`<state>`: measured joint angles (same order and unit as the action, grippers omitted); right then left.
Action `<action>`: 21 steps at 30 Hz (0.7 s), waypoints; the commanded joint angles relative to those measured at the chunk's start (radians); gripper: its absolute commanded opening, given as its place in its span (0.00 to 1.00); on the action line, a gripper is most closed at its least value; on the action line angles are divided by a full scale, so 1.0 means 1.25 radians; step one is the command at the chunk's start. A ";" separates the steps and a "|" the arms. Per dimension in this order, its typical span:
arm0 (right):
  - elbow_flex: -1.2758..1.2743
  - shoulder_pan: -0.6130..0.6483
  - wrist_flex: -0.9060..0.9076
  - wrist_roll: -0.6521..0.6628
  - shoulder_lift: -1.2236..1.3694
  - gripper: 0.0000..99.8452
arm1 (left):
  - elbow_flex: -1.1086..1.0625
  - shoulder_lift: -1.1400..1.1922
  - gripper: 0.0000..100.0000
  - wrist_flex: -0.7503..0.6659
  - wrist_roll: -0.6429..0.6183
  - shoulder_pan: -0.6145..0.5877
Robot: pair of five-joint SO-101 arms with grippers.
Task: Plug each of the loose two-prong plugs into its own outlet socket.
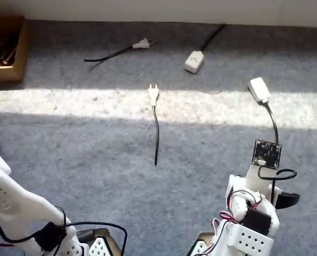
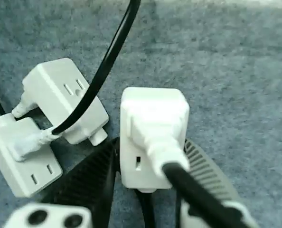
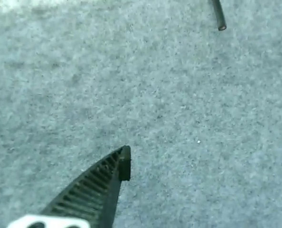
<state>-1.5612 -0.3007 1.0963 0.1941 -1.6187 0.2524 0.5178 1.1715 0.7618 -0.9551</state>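
At the near left, the left gripper (image 2: 153,147) is clamped on a white outlet socket (image 2: 153,111) with a corded plug (image 2: 156,142) seated in it. Near right, the right gripper (image 3: 141,166) hangs over carpet (image 3: 202,118), jaws spread and empty, while a loose plug (image 1: 153,94) lies mid-table and a second plug (image 1: 141,44) farther back.

The high camera is looking down from the near side over the grey carpet (image 1: 94,176); both wrist cameras are facing down, close over that carpet.
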 commanded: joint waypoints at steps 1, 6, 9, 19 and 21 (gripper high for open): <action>0.006 0.006 0.002 0.009 -0.006 0.56 | 0.042 0.006 0.00 -0.020 -0.009 -0.026; 0.006 0.007 0.002 0.009 -0.006 0.56 | 0.083 0.012 0.00 -0.014 -0.006 -0.046; 0.006 0.008 0.002 0.009 -0.006 0.56 | 0.107 0.007 0.02 0.006 -0.004 -0.040; 0.006 0.008 0.002 0.009 -0.006 0.56 | 0.230 0.008 0.43 0.191 -0.004 0.039; 0.006 0.008 0.002 0.009 -0.006 0.56 | 0.252 0.007 0.44 0.206 -0.006 0.056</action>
<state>-1.5612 -0.3007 1.0963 0.1941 -1.6187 0.5086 0.5562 1.3986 0.7603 -0.9260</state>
